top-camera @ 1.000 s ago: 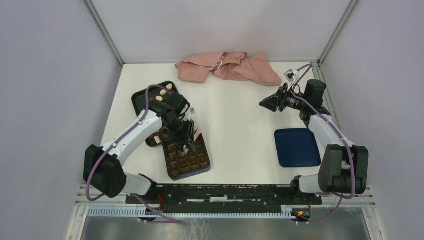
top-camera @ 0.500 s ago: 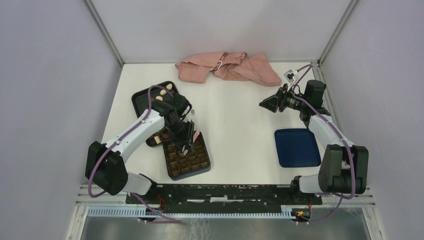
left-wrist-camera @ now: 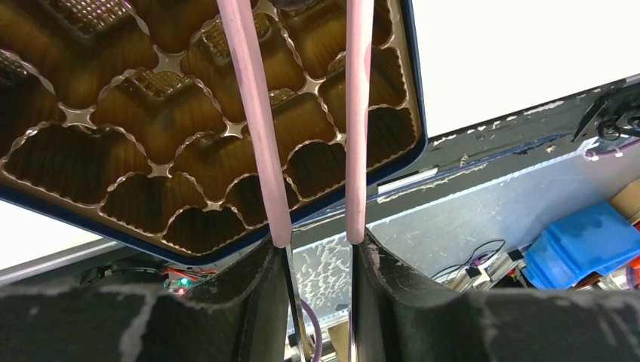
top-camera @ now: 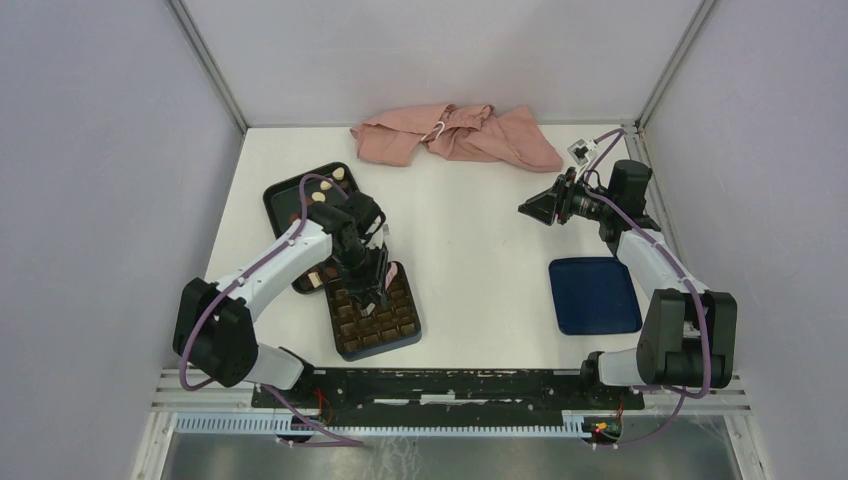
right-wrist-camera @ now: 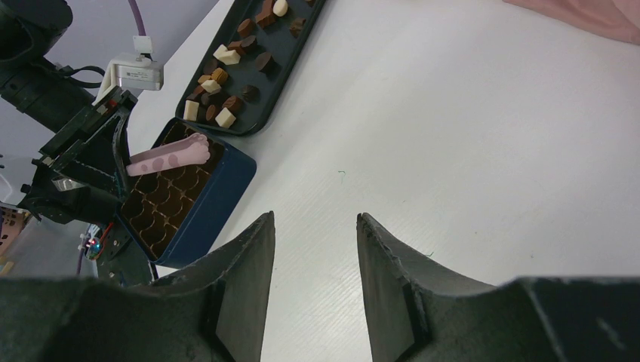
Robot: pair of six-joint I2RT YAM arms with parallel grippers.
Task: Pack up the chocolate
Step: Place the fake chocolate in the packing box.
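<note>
- Nearest the arm bases, left of centre on the white bench (top-camera: 470,250), sits a dark blue square box (right-wrist-camera: 219,200). It holds a glossy brown moulded insert (left-wrist-camera: 151,143) with cells scalloped like small cups.
- Several cells toward the far side are empty, their brown plastic ridged. The cells along the near edge are bare.
- Over the box's far half hangs the left hand (top-camera: 372,290), pointing down. Its two long pink fingers (left-wrist-camera: 256,113) look soft and rubbery and stand a narrow gap apart. Their tips run out of the wrist view, so I cannot tell whether a piece is pinched between them.
- At near right, well apart from the box, a flat dark blue lid (top-camera: 595,295) lies on the bench.
- Just beyond the box, on its far-left side, lies a black rimmed tray (right-wrist-camera: 290,44), its long axis running away from the arms. Loose pieces (right-wrist-camera: 220,75) are scattered on it. They are dark brown, light brown and cream-white, square or round, each much smaller than a hand.
- As a judgement, the next pick lies beyond and to the left of the left hand, a short reach. The left arm is far nearer than the right.
- Farther right, the right hand (right-wrist-camera: 315,220) hovers above the bench. Its black fingers are part open with nothing between them, and it faces the tray from well apart.
- Farthest away, by the back wall, lies a crumpled pink cloth (top-camera: 455,135).
</note>
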